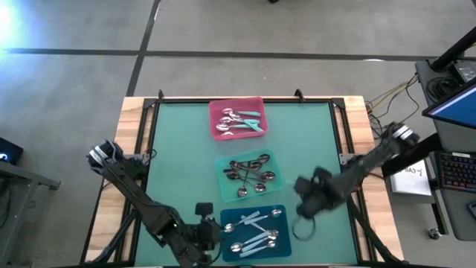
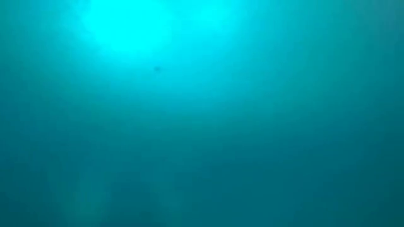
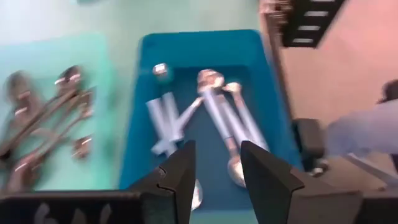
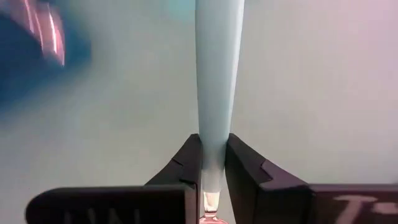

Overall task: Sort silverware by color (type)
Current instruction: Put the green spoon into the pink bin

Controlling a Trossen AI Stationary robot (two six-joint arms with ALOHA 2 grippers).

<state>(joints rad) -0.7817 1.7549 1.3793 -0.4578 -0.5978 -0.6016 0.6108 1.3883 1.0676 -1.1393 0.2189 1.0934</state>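
Observation:
Three trays lie in a row on the green mat. The pink tray (image 1: 256, 104) holds teal-handled spoons (image 1: 251, 124). The mint tray (image 1: 223, 165) holds dark metal spoons (image 1: 249, 176). The dark-teal tray (image 1: 232, 216) holds pale blue spoons (image 1: 256, 232). My left gripper (image 1: 212, 232) is open and empty at the dark-teal tray's left side; its fingers (image 3: 180, 180) stand above the pale blue spoons (image 3: 217, 118). My right gripper (image 1: 307, 197) is over the mat right of the trays, shut on a pale blue spoon handle (image 4: 217, 68). My right gripper pinches the spoon between its two fingers (image 4: 186, 158) at the handle's narrow end (image 4: 213, 127). A shiny bit of metal (image 4: 211, 202) shows farther back between them. The handle lies along the fingers and sticks out past their tips, widening toward its free end.
The low view shows only a teal blur. A wooden frame (image 1: 134, 112) borders the mat. Green mat lies open left of the trays (image 1: 178, 156) and at the far right (image 1: 305, 134). A dark cable loop (image 1: 303, 227) hangs below my right gripper, beside the dark-teal tray.

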